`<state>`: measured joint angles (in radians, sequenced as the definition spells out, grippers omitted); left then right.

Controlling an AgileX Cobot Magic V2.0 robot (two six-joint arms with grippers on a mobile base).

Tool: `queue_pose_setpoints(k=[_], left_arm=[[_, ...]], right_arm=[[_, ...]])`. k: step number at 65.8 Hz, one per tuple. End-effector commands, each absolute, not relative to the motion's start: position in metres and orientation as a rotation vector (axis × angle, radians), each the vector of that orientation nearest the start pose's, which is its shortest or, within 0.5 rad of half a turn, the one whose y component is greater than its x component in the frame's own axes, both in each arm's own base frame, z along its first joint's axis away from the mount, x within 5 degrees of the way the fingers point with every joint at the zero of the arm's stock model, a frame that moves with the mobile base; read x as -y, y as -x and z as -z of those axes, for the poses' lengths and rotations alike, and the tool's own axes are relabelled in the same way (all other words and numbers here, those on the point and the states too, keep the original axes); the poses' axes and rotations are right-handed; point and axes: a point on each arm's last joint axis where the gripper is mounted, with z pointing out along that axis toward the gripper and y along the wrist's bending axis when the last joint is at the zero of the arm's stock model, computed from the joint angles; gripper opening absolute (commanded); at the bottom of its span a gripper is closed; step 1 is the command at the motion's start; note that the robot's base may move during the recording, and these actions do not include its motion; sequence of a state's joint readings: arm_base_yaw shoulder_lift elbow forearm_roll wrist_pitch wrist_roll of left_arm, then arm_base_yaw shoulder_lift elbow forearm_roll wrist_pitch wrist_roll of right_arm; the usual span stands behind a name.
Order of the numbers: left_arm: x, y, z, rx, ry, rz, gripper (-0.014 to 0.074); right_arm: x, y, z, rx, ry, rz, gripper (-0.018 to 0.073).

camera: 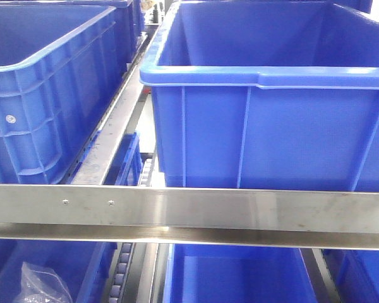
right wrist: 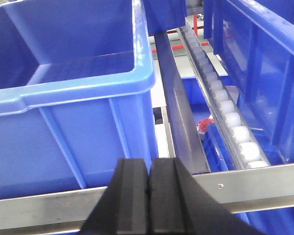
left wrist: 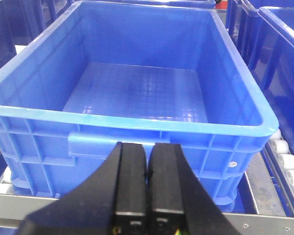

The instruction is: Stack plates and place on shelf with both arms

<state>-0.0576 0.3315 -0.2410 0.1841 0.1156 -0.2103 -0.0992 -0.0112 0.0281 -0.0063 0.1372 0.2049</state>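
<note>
The plates are out of view in every frame. My left gripper [left wrist: 147, 146] is shut with nothing between its black fingers; it hovers just in front of the near wall of an empty blue bin [left wrist: 137, 93]. My right gripper [right wrist: 149, 162] is also shut and empty, held before the steel front rail [right wrist: 255, 188] of the shelf, beside the right corner of a blue bin [right wrist: 88, 122]. Neither gripper shows in the front view.
Large blue bins [camera: 271, 120] [camera: 44, 82] stand on a shelf behind a steel rail [camera: 189, 211]. White rollers [right wrist: 230, 122] run along the lane to the right. More blue bins sit on the level below, one holding a clear plastic bag [camera: 41, 284].
</note>
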Motion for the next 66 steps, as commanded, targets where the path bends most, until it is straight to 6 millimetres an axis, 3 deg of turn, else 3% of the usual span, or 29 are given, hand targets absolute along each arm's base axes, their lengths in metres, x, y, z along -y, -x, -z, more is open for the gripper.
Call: queue_pose_setpoints(k=[1, 66], left_arm=[[0.0052, -0.0876, -0.2795, -1.579, -0.022, 0.072, 0.0083], [0.0045, -0.0817, -0.2757, -1.566, -0.006, 0.083, 0.0083]], right_arm=[[0.0058, -0.055, -0.2011, -1.507, -0.228, -0.073, 0.0056], [0.0058, -0.0551, -0.201, -1.508, -0.229, -0.073, 0.0056]])
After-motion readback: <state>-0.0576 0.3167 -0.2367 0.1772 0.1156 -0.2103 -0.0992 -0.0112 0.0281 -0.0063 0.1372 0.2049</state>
